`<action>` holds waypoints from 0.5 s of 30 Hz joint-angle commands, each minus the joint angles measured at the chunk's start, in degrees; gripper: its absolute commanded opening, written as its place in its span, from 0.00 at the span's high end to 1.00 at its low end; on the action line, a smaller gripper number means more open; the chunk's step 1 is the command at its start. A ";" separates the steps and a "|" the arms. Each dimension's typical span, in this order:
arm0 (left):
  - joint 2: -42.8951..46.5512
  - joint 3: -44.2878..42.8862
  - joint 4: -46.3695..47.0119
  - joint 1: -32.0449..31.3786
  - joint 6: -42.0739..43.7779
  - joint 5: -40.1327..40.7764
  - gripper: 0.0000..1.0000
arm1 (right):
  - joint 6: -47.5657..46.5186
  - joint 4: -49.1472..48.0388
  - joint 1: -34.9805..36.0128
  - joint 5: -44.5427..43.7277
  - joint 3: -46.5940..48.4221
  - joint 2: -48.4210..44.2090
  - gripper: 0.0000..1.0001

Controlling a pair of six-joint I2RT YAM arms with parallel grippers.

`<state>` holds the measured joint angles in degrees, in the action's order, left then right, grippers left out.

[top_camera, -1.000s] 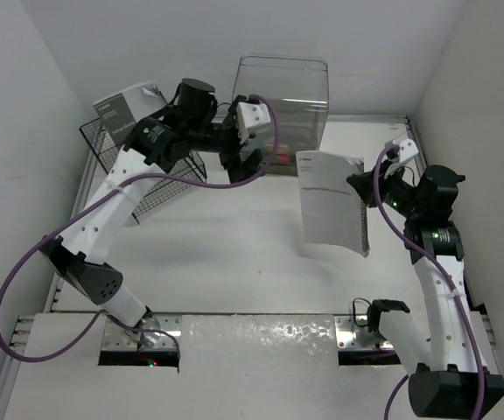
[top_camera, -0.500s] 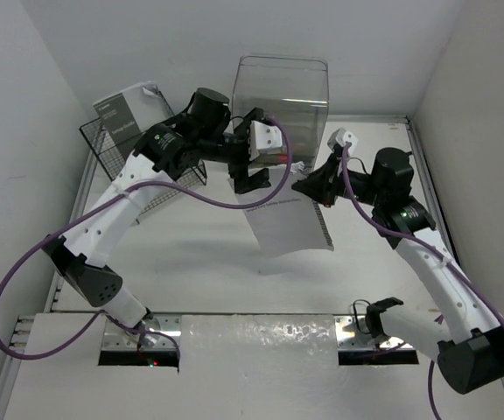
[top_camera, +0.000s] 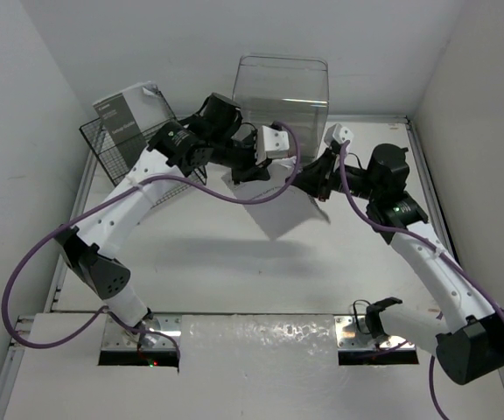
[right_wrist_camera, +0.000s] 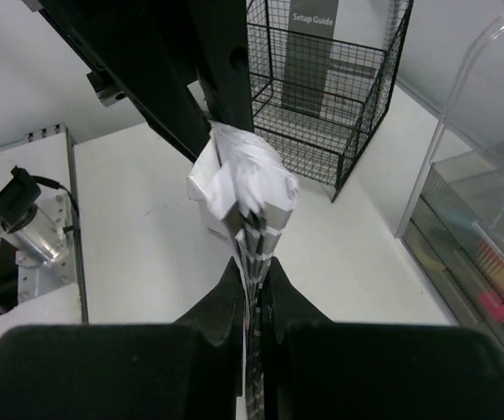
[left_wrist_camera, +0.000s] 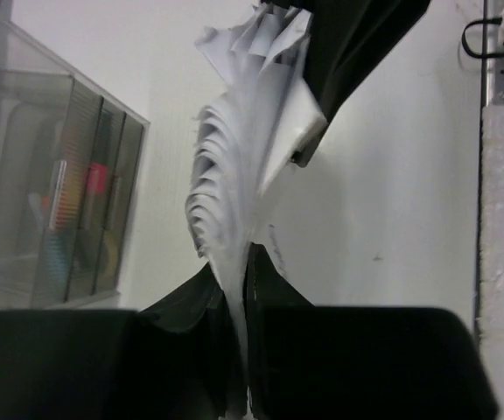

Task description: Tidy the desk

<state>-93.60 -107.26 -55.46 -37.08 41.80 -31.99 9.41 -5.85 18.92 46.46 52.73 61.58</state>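
A white spiral-bound booklet (top_camera: 283, 210) hangs in the air above the middle back of the desk (top_camera: 234, 262), held from two sides. My left gripper (top_camera: 256, 175) is shut on its left edge; in the left wrist view the fanned pages (left_wrist_camera: 234, 175) run up from between my jaws (left_wrist_camera: 239, 262). From the right, my right gripper (top_camera: 309, 185) is shut on the booklet's spine edge (right_wrist_camera: 243, 188), with the pages pinched between its jaws (right_wrist_camera: 254, 280). The left gripper's black fingers (right_wrist_camera: 208, 79) show just beyond the booklet.
A black wire basket (top_camera: 116, 162) at the back left holds a grey "Setup Guide" booklet (top_camera: 125, 109). A clear plastic drawer box (top_camera: 283, 96) with small coloured items stands at the back middle, close behind both grippers. The foil-patched front panel (top_camera: 256, 341) lies at the near edge.
The right arm swung the booklet left toward the middle and tipped it flatter. The left gripper moved right to meet it and went from open to shut on its edge.
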 commanded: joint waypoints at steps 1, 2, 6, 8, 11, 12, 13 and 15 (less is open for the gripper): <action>1.05 -3.13 2.81 -0.10 -1.64 1.58 1.00 | 0.08 -5.58 1.12 4.08 0.80 -0.59 1.00; 1.92 -2.95 2.73 -0.10 -1.55 2.36 1.00 | 0.34 -5.58 1.12 3.99 0.80 -0.32 1.00; 4.39 -3.39 2.47 -0.01 -1.81 10.61 1.00 | -0.52 -1.20 1.21 -0.92 1.76 1.61 0.54; 5.88 -4.26 1.06 0.08 -0.33 17.35 1.00 | -2.54 1.35 1.21 -2.07 2.73 2.40 0.34; 7.11 -6.90 -2.53 0.43 1.26 23.70 1.00 | -3.78 3.73 1.12 -6.89 2.64 2.49 0.11; 7.20 -8.91 -3.59 0.60 1.44 24.77 1.00 | -4.13 5.04 1.21 -9.43 2.55 2.49 0.01; 7.12 -10.06 -6.12 1.82 1.61 25.56 1.00 | -4.48 5.66 1.21 -10.67 2.55 2.49 0.01; 6.42 -14.00 -8.86 4.20 2.05 26.19 1.00 | -5.01 8.02 1.21 -13.04 2.64 2.75 0.01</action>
<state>-91.46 -114.24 -63.35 -35.73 42.28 -11.40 6.37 -1.04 19.70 38.59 53.21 64.18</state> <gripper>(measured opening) 0.049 0.986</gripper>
